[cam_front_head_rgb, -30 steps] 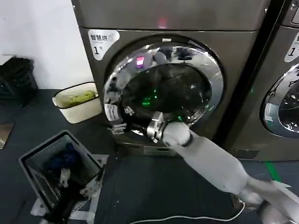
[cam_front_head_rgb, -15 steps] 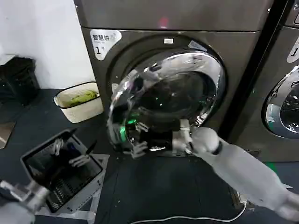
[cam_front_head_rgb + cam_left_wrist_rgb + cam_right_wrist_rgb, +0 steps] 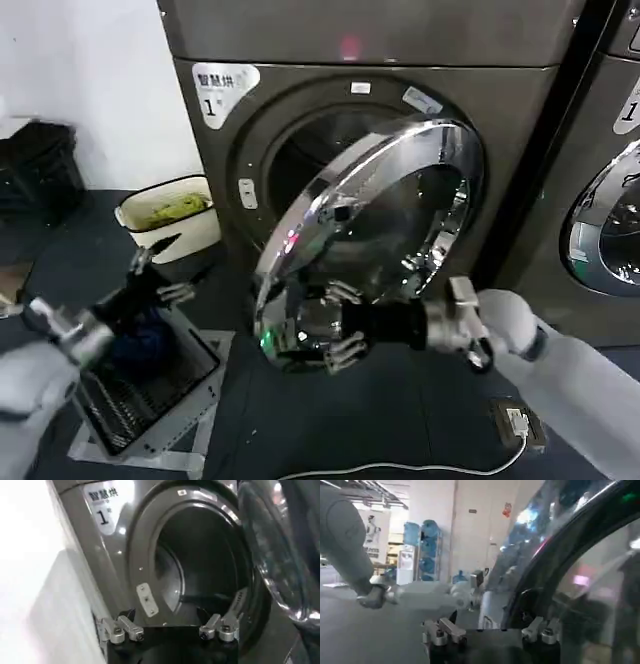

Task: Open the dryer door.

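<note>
Head view: dryer door (image 3: 385, 215) swung half open, chrome rim gleaming, dark glass centre. Right tool (image 3: 335, 335) spread at its lower rim; left tool (image 3: 165, 270) spread too.

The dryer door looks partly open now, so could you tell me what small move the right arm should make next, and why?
Probably keep sweeping the dryer door outward toward its hinge side. It stands only partly swung out, covering much of the drum opening, and the right gripper is at the chrome rim's lower edge. The left gripper hangs open over the basket.
</note>
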Available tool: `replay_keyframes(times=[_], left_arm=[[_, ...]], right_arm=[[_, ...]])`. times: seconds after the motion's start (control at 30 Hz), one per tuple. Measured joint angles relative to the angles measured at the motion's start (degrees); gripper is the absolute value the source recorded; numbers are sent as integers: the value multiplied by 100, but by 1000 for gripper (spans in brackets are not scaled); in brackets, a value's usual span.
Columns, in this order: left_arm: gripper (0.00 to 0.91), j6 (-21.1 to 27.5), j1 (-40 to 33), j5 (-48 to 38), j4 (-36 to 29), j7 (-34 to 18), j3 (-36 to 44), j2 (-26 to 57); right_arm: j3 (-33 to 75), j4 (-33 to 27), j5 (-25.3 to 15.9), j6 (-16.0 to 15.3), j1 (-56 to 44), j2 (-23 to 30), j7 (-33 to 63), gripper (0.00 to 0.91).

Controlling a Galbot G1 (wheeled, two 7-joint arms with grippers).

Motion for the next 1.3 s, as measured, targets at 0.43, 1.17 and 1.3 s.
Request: replay_keyframes(times=[0.43,1.17,1.3], left_arm=[[907,-868,-1680,459,350,870,2107,-272],[907,-1480,-3612,687,1299,856,4745,-1674],[907,-1480,-3812,850,1440,656,5057,-1985]], right_arm=[[4113,725,-201,487,-4050,-190,874,907],[9909,295,-3407,1613,-6897,5179,4379,907],[10716,-327,-3716,1471,-6795,5408,4935,907]])
